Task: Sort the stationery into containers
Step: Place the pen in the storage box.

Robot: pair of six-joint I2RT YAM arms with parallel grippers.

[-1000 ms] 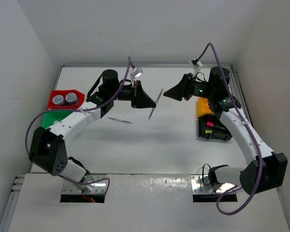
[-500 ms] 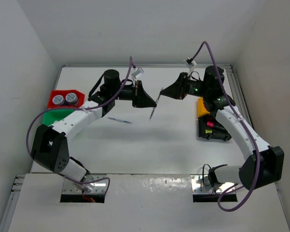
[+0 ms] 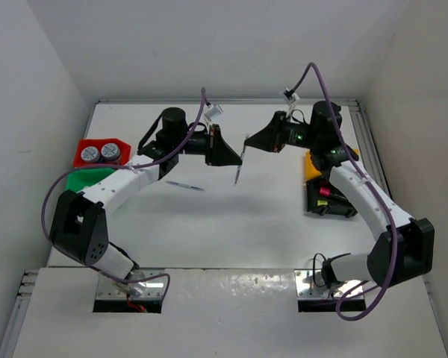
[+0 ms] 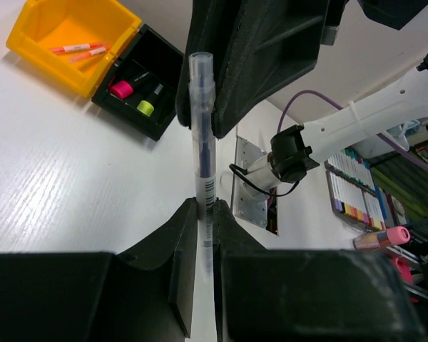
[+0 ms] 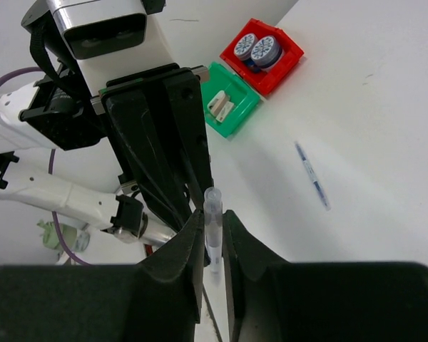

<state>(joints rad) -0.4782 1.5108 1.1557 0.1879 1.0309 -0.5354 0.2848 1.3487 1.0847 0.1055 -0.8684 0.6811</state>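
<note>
A thin grey pen [image 3: 240, 162] hangs tilted in mid-air over the table's middle, held at both ends. My left gripper [image 3: 237, 159] is shut on its lower part; the left wrist view shows the pen [image 4: 202, 135] rising from between the fingers [image 4: 208, 205]. My right gripper [image 3: 249, 142] has its jaws closed around the pen's capped top end [image 5: 212, 205], fingertips [image 5: 213, 215] on either side. A second grey pen [image 3: 184, 185] lies on the table, and it also shows in the right wrist view [image 5: 312, 174].
The red bin [image 3: 82, 147] with two tape rolls [image 3: 99, 153] and the green bin [image 3: 86, 181] with erasers [image 5: 220, 105] stand at the left. The yellow bin [image 4: 43, 43] with orange pencils [image 4: 78, 50] and the black bin [image 4: 164, 68] with highlighters [image 4: 132, 97] stand at the right.
My right gripper has moved a little left to the pen's top end and closed around it. My left gripper has kept the pen almost still.
</note>
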